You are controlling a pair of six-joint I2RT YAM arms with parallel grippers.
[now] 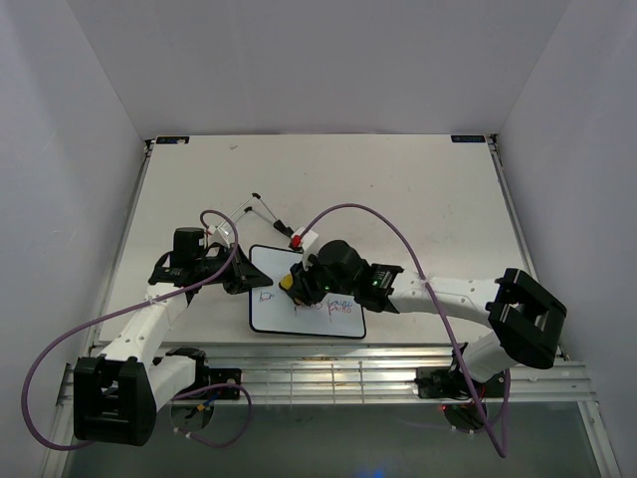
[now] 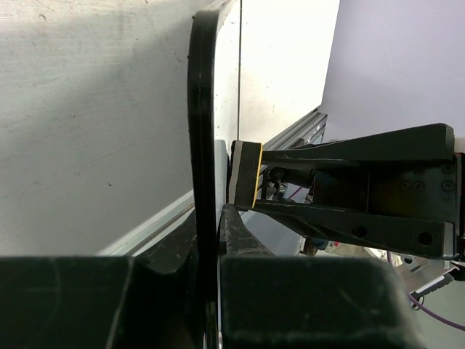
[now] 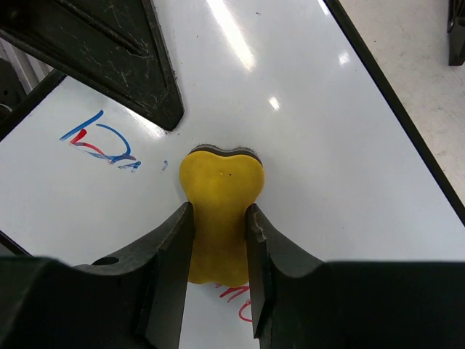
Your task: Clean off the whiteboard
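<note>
The whiteboard [image 1: 274, 311] is held up off the table, black-framed, with red and blue handwriting along its lower part. My left gripper [image 1: 242, 279] is shut on the whiteboard's left edge. In the left wrist view the black frame [image 2: 202, 109] stands edge-on between the jaws. My right gripper [image 3: 218, 211] is shut on a yellow bone-shaped eraser [image 3: 221, 178], which is pressed onto the glossy white face [image 3: 327, 145]. A blue and red scribble [image 3: 102, 145] lies left of the eraser. Red writing [image 3: 240, 302] shows under it. The eraser [image 2: 245, 173] also appears side-on against the whiteboard.
A thin black-tipped rod [image 1: 267, 207] lies on the table just behind the whiteboard. An aluminium rail [image 1: 348, 378] runs along the near edge. White walls close in on the left, right and back.
</note>
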